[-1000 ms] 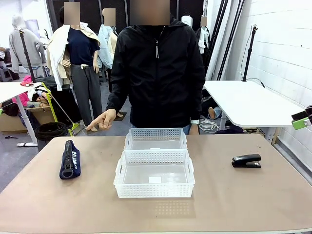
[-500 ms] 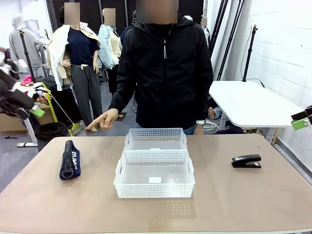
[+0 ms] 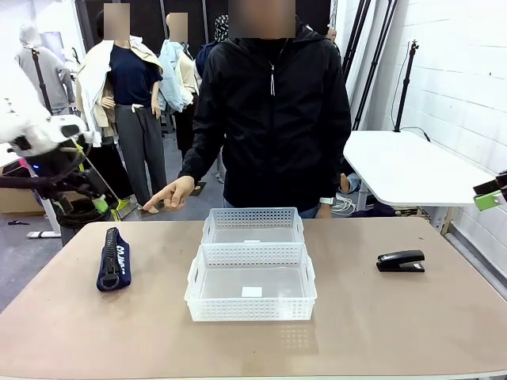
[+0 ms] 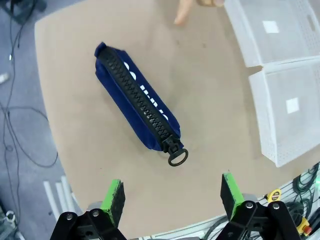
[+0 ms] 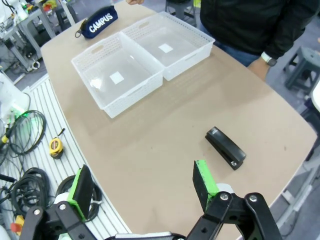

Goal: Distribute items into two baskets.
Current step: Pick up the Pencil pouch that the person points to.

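A dark navy pouch [image 3: 113, 259] with a black zip lies on the table's left side. In the left wrist view the pouch [image 4: 135, 107] is ahead of my open left gripper [image 4: 172, 197], which hangs well above it. The front view shows that left gripper [image 3: 93, 196] up at the left edge. Two white mesh baskets stand end to end mid-table, a near basket [image 3: 251, 282] and a far basket [image 3: 253, 226]; both hold nothing. A black stapler [image 3: 400, 261] rests at the right. My right gripper [image 5: 142, 192] is open, high up and to the right of the stapler [image 5: 226, 147].
A person in a black jacket stands at the far side, one hand [image 3: 168, 194] with a finger stretched toward the pouch's side. A green pad of the right gripper [image 3: 491, 199] shows at the right edge. Cables and a tape measure [image 5: 55, 146] lie beside the table.
My left arm has come in from the left edge and moved right, toward the space above the pouch. The person has shifted slightly. Pouch, baskets and stapler have not moved.
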`<state>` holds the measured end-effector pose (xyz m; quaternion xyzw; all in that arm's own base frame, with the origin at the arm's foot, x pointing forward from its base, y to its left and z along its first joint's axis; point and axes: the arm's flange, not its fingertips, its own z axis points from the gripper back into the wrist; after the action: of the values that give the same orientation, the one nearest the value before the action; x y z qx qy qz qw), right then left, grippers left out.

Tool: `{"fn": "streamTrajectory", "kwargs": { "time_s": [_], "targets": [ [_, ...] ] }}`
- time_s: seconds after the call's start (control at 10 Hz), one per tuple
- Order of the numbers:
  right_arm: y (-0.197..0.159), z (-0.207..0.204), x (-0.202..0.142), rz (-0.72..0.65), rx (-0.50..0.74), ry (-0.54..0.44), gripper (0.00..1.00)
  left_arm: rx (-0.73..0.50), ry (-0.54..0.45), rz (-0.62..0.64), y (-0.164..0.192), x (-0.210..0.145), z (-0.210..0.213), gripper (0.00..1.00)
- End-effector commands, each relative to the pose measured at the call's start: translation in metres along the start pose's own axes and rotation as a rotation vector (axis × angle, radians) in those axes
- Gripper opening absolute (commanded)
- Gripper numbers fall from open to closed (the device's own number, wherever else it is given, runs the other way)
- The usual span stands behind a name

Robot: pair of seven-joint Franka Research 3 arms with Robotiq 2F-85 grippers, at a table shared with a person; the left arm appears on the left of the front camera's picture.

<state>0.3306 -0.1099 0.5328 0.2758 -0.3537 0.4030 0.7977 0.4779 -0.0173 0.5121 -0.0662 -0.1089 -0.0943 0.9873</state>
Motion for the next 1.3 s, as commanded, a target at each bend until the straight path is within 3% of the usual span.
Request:
{"fn": "streamTrajectory", "kwargs": {
  "time_s": [0.0,0.2,0.7,1.2],
  "targets": [
    [-0.001,0.0,0.0,0.006,0.006,-0.02,1.0,0.035,0.084,0.042,-0.006,0.029,-0.015,1.0],
    [-0.001,0.0,0.0,0.006,0.006,-0.02,1.0,0.09,0.145,0.134,-0.002,0.043,-0.053,1.0],
    [-0.001,0.0,0.0,0.006,0.006,-0.02,1.0,0.171,0.237,0.271,-0.01,0.038,-0.122,1.0],
    [-0.001,0.0,0.0,0.006,0.006,-0.02,1.0,0.198,0.137,0.419,-0.011,0.037,-0.155,1.0]
  ]
}}
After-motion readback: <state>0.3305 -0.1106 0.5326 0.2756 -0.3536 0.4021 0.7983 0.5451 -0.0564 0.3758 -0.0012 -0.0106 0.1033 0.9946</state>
